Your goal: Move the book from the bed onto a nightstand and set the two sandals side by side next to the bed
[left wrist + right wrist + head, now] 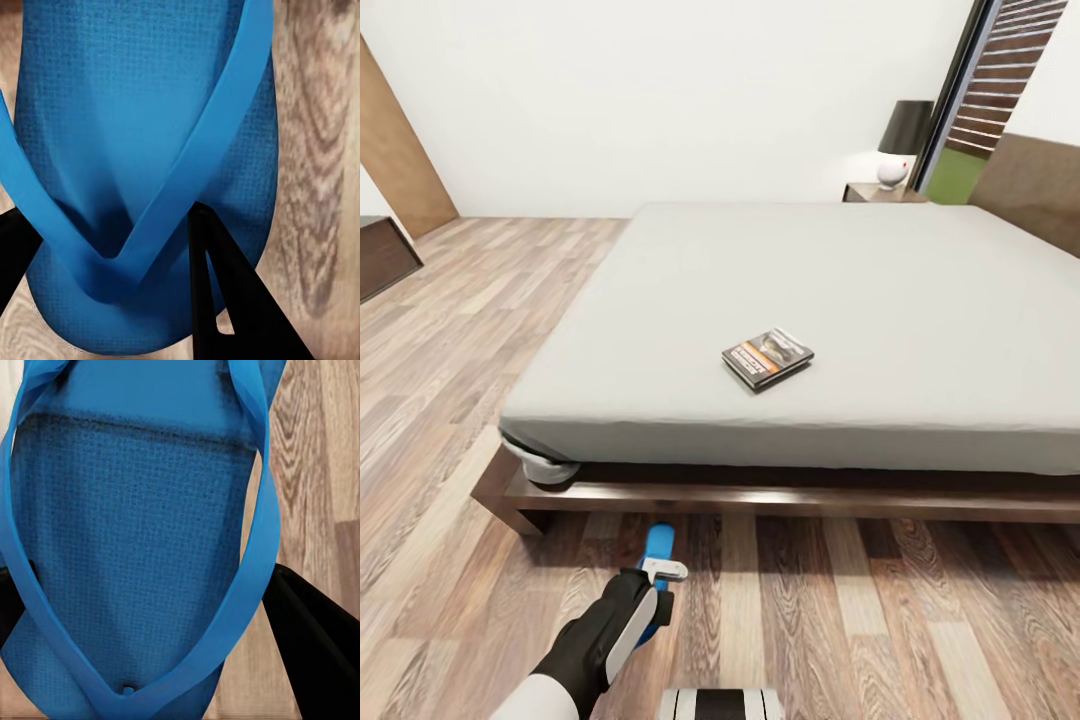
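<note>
Holding a blue sandal (657, 552) low over the wood floor (880, 620), the left pincer (656, 600) reaches toward the foot rail of the bed (780, 495), its white forearm rising from the near edge of the head view and angled slightly inward. The sandal's long axis runs straight on from the pincer toward the bed, its far end close to the frame but not touching it. In the left wrist view the black fingers (225, 300) bracket the toe end of that sandal (142, 135), where the straps meet in a V, so the left pincer reads as clenched on it. The right wrist view shows a second sandal (135, 547) close between dark fingers (315, 637); the right pincer looks clenched on it too, though contact is hard to confirm from so near. The book (767, 357) lies flat on the grey mattress, beyond the left pincer and somewhat to its right, past the bed's edge. The nightstand (880, 192) with its lamp (900, 140) stands far beyond, at the bed's head corner. Setting the sandals down parallel beside the frame looks like the step in hand, and the left one already points the right way.
</note>
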Controlling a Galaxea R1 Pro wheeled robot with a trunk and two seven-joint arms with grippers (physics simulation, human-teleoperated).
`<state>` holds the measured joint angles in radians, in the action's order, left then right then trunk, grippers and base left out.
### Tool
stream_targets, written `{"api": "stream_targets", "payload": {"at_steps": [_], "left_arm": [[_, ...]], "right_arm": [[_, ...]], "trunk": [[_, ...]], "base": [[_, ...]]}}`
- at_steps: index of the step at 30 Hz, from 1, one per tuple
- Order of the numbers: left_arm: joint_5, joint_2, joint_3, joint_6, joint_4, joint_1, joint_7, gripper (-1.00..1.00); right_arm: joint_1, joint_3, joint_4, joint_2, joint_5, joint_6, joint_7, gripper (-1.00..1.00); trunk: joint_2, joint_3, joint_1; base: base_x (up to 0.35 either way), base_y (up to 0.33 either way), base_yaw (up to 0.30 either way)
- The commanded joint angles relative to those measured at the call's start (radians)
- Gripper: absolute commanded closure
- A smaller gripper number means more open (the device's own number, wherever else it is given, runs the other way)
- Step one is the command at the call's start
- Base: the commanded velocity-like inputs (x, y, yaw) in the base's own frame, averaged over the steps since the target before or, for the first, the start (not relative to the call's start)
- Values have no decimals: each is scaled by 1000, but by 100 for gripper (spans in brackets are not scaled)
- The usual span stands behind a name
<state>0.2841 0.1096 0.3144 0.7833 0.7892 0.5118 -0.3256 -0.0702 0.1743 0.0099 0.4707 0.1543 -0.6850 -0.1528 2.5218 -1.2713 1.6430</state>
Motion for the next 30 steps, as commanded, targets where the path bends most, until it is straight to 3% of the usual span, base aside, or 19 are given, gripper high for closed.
{"api": "stream_targets", "payload": {"at_steps": [1, 4, 14, 20, 30], "left_arm": [[9, -1, 3, -6, 5, 1, -12, 100], [10, -1, 2, -37, 16, 1, -13, 100], [10, -2, 3, -42, 21, 1, -13, 100], [9, -2, 3, -44, 33, 1, -13, 100], [9, -2, 3, -44, 36, 1, -13, 100]], "right_arm": [[0, 4, 1, 0, 10, -2, -9, 100], [0, 4, 2, 0, 10, -2, -8, 100], [0, 4, 22, 2, 11, -6, -7, 100], [12, 4, 45, 45, 13, -78, -6, 100], [15, 4, 45, 48, 13, -82, -5, 100]], "trunk": [[1, -5, 0], [1, -16, 2], [4, -55, 6], [5, -78, 9], [7, -117, 13]], "base": [[0, 0, 0], [0, 0, 0], [0, 0, 0], [0, 0, 0], [0, 0, 0]]}}
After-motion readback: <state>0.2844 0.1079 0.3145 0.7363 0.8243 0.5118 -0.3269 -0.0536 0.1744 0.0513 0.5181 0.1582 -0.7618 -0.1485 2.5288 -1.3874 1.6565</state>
